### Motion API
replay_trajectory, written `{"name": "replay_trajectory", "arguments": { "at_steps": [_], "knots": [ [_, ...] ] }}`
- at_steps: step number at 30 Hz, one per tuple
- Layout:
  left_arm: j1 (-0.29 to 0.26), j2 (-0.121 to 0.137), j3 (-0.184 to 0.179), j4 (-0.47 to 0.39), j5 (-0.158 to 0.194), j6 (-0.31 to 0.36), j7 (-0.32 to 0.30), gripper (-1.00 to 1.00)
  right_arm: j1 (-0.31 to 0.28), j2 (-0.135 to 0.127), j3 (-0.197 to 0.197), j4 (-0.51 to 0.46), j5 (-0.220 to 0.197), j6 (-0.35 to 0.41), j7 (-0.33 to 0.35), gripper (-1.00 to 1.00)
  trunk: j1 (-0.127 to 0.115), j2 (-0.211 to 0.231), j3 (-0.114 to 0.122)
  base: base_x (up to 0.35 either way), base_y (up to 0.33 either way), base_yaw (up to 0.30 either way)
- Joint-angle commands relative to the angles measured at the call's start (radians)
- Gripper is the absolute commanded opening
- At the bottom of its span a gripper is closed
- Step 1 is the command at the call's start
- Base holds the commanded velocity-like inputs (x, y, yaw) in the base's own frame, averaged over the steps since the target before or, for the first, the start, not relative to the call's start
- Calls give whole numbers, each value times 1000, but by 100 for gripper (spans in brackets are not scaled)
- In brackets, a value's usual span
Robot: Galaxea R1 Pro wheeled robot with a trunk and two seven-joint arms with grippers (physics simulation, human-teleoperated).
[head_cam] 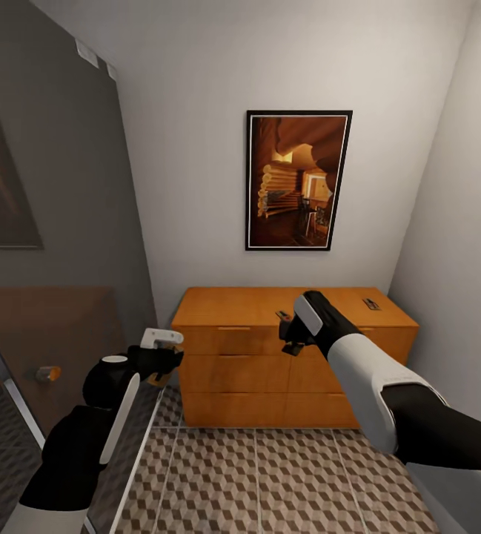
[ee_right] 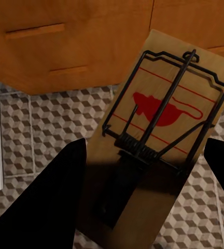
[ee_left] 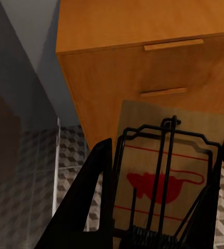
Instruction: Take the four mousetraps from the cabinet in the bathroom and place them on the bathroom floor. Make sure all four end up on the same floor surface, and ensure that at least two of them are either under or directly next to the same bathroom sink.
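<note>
Currently I log the cabinet (head_cam: pixel 292 348) as my landmark: an orange-brown chest with rows of drawers, standing against the white wall beneath a framed picture (head_cam: pixel 298 180).

Item one: a mousetrap (ee_left: pixel 166 171), pinched between the fingers of my left gripper (ee_left: pixel 158 207), carried in front of the cabinet's left corner, above the bathroom floor (head_cam: pixel 270 482).

Item two: a second mousetrap (ee_right: pixel 153 150), pinched in my right gripper (ee_right: pixel 143 207), held before the cabinet's drawer fronts with the cube-patterned tiles below it. Each shows a tan board, dark wire and a red mark.

Item three: a small dark object (head_cam: pixel 372 302) lying on the cabinet top near its right rear corner; too small for me to identify.

Item four: a dark glass shower enclosure (head_cam: pixel 40 311), left of the cabinet.
</note>
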Motion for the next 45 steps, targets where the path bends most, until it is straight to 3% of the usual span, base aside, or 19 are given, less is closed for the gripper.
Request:
{"name": "replay_trajectory", "arguments": {
  "at_steps": [1, 18, 29, 45],
  "knots": [
    [-1, 0, -1, 0, -3, 4, 0, -100, 2, 0, 3, -2, -10, 2, -9, -100, 0, -2, -2, 0, 0, 0],
    [1, -2, -17, 19, -4, 0, 28, -100, 74, -5, 45, -9, -9, -3, -8, -100, 0, -2, -3, -83, -40, 58],
    [2, -2, -48, 27, -4, -9, 32, -100, 82, -5, 52, -8, -9, -4, -6, -100, 0, -2, -7, -96, -160, 135],
    [8, -2, -51, 29, -6, -17, 32, -100, 83, -2, 53, -6, -10, -5, -6, -100, 0, -2, -7, -190, 3, 5]
  ]
}}
